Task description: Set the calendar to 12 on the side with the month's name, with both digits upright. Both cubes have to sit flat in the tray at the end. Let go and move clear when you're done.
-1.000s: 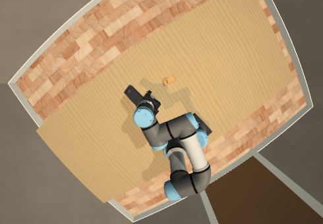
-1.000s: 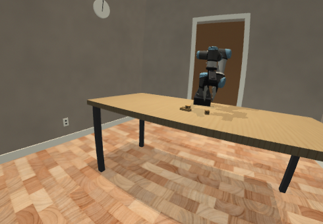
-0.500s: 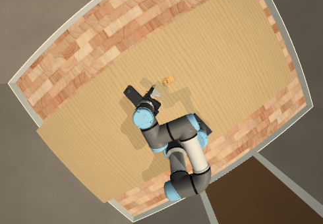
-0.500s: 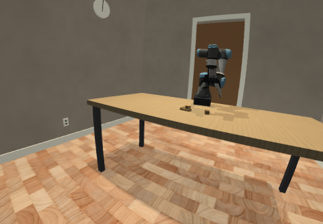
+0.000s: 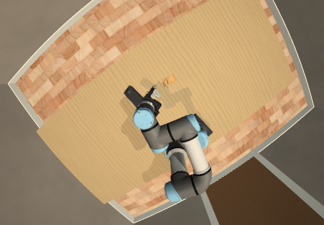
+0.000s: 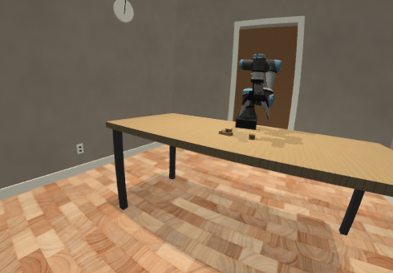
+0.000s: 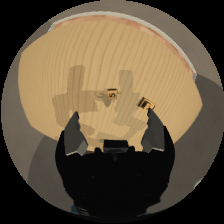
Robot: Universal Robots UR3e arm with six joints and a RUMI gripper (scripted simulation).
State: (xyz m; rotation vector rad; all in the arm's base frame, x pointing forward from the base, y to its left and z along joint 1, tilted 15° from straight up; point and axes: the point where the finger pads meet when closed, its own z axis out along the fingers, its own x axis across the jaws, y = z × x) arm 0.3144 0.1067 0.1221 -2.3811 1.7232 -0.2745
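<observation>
The small orange tray lies on the table. One cube is in it, in the half nearer the arm, and a dark 2 shows on it in the top view. The other cube rests on the table beside the tray, apart from it. In the top view it is mostly hidden by the arm. My gripper is wide open and empty, raised above the table near the loose cube. The loose cube's markings are too small to read.
The wooden table carries the arm's base. The shadows of the arm fall around the cube and tray. In the wrist view, the tray lies just beyond the right fingertip.
</observation>
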